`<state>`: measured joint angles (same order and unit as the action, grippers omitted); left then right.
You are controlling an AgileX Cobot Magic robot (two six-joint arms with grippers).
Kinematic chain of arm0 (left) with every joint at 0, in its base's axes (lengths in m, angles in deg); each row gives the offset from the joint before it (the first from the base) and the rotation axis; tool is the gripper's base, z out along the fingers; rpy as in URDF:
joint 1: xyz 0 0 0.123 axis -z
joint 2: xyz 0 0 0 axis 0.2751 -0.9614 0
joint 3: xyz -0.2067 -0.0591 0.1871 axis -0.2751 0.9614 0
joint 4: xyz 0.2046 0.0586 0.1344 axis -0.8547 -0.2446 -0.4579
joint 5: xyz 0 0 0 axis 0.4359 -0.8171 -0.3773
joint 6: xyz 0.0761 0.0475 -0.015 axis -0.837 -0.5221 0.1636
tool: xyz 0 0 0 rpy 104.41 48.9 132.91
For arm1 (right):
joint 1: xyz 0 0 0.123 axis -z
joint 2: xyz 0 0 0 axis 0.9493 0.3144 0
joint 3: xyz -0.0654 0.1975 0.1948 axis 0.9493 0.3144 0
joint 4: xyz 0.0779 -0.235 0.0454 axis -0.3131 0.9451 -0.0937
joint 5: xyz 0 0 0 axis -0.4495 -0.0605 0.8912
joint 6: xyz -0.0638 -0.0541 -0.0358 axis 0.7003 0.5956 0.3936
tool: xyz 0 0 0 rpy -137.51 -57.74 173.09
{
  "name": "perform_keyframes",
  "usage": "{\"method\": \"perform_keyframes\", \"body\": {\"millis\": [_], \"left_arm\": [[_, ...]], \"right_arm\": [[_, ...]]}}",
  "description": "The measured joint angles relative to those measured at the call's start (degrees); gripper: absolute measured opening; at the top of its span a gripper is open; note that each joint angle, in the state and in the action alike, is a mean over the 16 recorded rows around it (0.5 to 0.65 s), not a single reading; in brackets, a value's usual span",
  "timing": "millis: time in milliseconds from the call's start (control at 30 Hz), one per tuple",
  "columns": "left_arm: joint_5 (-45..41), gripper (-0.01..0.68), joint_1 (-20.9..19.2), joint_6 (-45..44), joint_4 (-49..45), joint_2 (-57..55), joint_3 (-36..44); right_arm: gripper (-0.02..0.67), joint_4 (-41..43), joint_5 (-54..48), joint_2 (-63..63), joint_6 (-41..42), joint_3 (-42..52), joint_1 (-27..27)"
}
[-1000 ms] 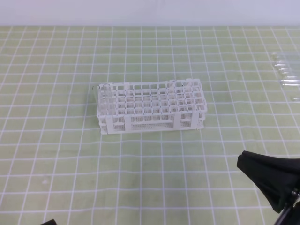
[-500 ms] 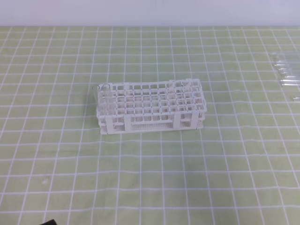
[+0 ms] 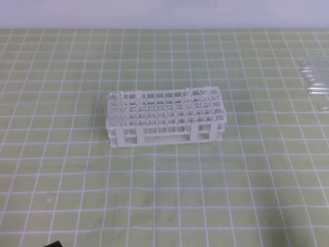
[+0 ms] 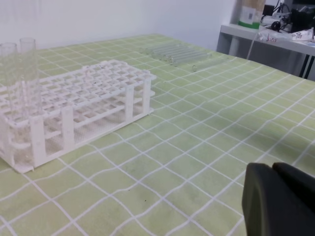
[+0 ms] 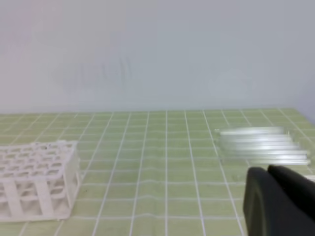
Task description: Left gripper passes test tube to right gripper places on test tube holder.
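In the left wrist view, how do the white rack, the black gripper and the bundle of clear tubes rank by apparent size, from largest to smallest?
1. test tube holder: largest, fills the left part of the view.
2. left gripper: smaller in the picture, but it is nearest the camera and cut off by the edge, so its rank is unsure.
3. bundle of clear tubes: smallest, lying far back.

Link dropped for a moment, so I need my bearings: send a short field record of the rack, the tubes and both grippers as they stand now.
rack: white test tube holder mid-cloth, upright
tubes in rack: two clear tubes standing at its left end in the high view
loose tubes: bundle of clear tubes lying flat at the far right edge
left gripper: shut, empty, low over the cloth
right gripper: shut, empty, well back from the bundle
surface: green checked cloth
handover: not under way
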<state>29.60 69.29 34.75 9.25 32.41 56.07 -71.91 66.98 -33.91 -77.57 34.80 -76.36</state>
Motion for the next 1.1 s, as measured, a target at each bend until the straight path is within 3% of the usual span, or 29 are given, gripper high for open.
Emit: {"method": "perform_keyframes", "body": {"millis": [500,1100], "left_arm": [[-0.17,-0.002,0.01,0.01,-0.05,0.05,-0.14],[0.00,-0.002,-0.79,0.00,-0.07,-0.01,-0.04]], "right_arm": [[-0.015,-0.26,-11.56,-2.34,-0.02,0.96,0.85],[-0.015,-0.23,-12.54,-2.34,-0.02,0.96,0.85]]}}
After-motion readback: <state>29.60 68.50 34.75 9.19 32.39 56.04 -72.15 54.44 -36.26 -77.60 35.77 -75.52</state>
